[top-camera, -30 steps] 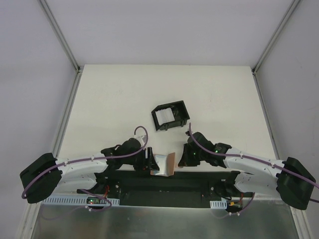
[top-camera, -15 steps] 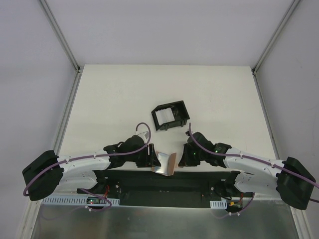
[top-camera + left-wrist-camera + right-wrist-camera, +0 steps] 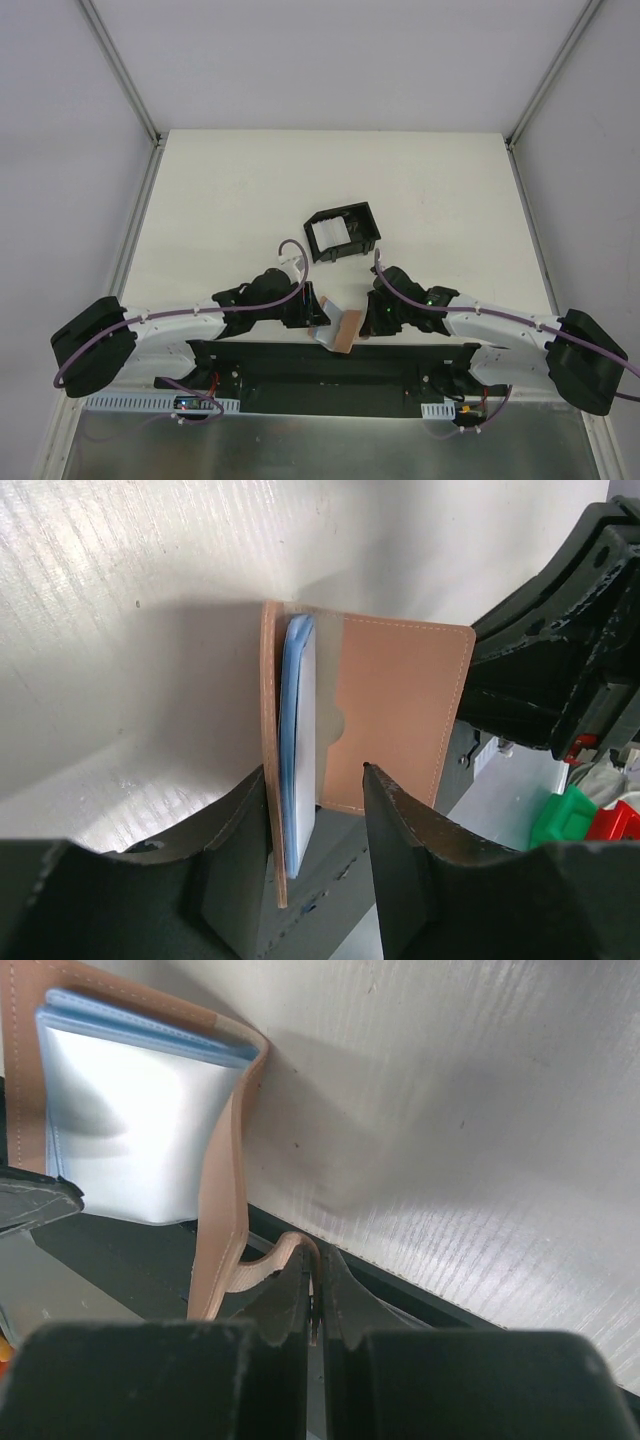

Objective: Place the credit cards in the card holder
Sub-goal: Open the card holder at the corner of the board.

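credit cards edge-on, card holder partly hidden

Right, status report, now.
Right tool shut on wallet flap. Left tool straddles wallet, grip unclear. Blue cards inside wallet. Nothing blocking.

Card holder: tan-brown, with pale stitching along its edges. Credit cards inside it: light blue, silvery grey on the face seen from the right wrist. Table: cream-white, faintly ribbed. Box frame, far of centre: black, white inside. Left arm and right arm: white links, black joints, purple cables. Left gripper and right gripper: black. Near edge: black rail, grey metal sheet.
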